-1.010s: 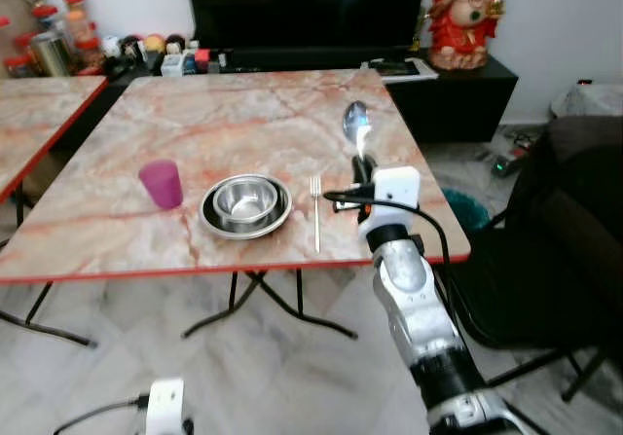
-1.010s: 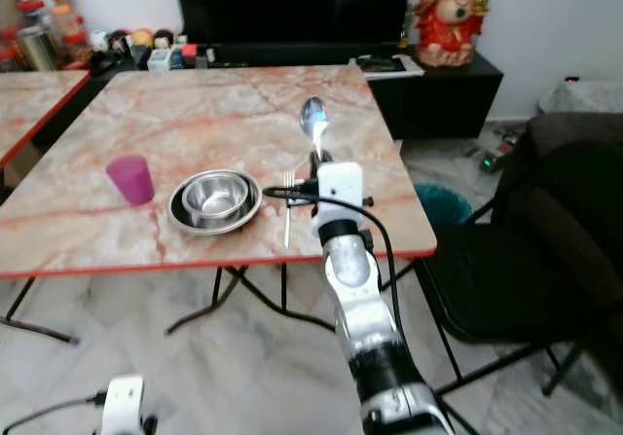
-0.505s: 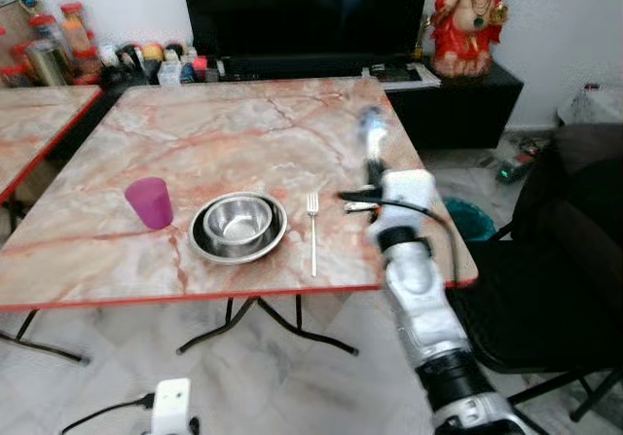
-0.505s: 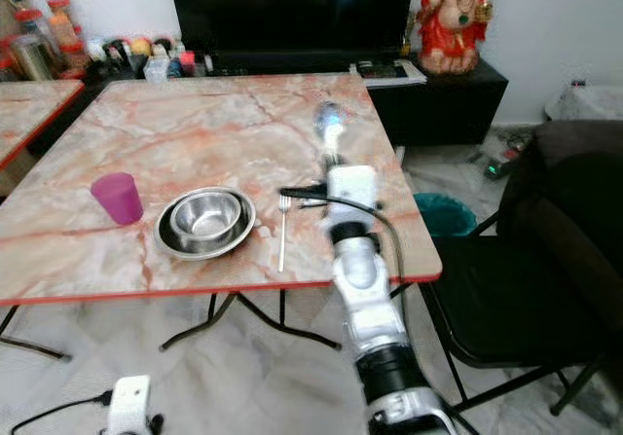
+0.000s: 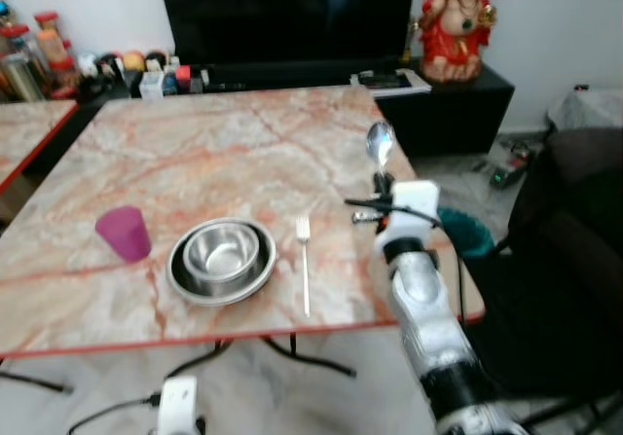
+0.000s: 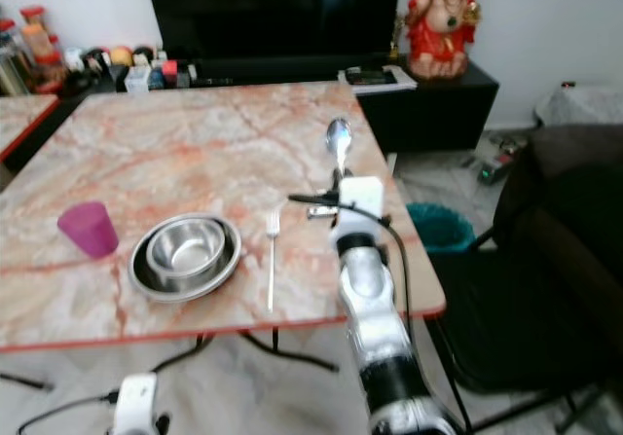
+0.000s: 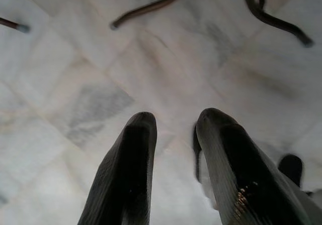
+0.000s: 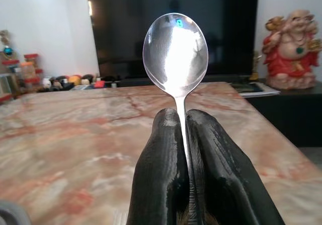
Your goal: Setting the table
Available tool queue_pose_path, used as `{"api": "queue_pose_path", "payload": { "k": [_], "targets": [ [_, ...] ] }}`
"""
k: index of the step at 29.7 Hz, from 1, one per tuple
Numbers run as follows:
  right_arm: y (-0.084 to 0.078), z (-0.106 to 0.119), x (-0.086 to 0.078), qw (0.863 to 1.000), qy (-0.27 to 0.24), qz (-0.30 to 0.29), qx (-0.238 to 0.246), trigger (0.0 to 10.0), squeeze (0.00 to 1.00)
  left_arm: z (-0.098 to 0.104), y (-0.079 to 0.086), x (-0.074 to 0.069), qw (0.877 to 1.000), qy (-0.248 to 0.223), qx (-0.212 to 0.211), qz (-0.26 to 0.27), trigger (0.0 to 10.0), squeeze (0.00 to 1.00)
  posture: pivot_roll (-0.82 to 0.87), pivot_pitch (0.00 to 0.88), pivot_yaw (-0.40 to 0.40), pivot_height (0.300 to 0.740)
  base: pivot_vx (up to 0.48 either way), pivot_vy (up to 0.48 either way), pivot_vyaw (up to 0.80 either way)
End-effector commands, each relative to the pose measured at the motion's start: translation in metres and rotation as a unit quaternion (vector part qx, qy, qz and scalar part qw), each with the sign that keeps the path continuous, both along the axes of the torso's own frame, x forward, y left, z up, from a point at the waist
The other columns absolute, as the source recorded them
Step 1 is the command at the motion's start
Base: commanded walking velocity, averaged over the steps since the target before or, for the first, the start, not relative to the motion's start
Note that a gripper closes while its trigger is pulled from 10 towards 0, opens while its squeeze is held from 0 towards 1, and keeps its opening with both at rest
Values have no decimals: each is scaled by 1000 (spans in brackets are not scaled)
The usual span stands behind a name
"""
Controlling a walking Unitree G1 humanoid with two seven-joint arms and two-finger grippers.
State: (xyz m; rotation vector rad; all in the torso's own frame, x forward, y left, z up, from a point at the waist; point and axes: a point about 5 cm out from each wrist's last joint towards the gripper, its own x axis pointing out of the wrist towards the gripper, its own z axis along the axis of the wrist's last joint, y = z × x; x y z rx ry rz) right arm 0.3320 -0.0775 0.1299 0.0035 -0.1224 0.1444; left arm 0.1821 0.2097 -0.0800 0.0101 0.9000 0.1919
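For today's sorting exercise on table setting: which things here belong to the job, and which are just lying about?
Part of the job: spoon in the right gripper; fork; steel bowls; purple cup; marble table.

Just lying about: red statue; television; jars and bottles; dark chair.

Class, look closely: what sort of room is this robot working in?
Probably a home living or dining room: a marble-patterned table laid with a steel bowl and fork, a large television and a red figurine behind.

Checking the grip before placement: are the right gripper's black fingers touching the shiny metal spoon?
Touching. In the right wrist view both black fingers press against the shiny metal spoon's handle, with no gap.
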Motion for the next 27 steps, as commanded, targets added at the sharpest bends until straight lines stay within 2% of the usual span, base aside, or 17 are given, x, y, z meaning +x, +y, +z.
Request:
{"api": "queue_pose_path", "payload": {
  "k": [1,8,10,15,21,23,27],
  "targets": [
    [-12,-2,3,1000,11,-23,-1,10000,0,0,-5,1,1000,1,-6,-4,10000,0,-47,0,28,740,0,0,0],
    [-16,-21,1,996,71,-56,-9,10000,0,-3,-2,-6,1000,7,-5,-3,10000,0,-34,0,39,740,0,0,0],
    [-17,-32,-1,992,107,-71,-7,10000,0,-4,1,-9,1000,11,-2,-5,10000,0,-27,0,46,740,0,0,0],
    [-17,-42,-5,987,141,-81,0,10000,0,-4,4,-12,1000,13,1,-6,10000,0,-20,0,47,740,0,0,0],
    [-7,-55,-15,981,183,-70,-12,10000,0,-5,8,-14,1000,14,5,-6,10000,0,-16,0,49,740,0,0,0],
    [0,-66,-25,975,212,-60,-20,10000,0,-5,9,-17,1000,17,7,-8,10000,0,-25,0,54,740,0,0,0],
    [2,-71,-28,973,225,-56,-22,10000,0,-6,9,-18,1000,19,7,-11,10000,0,-28,0,56,740,0,0,0]
  ]
}}
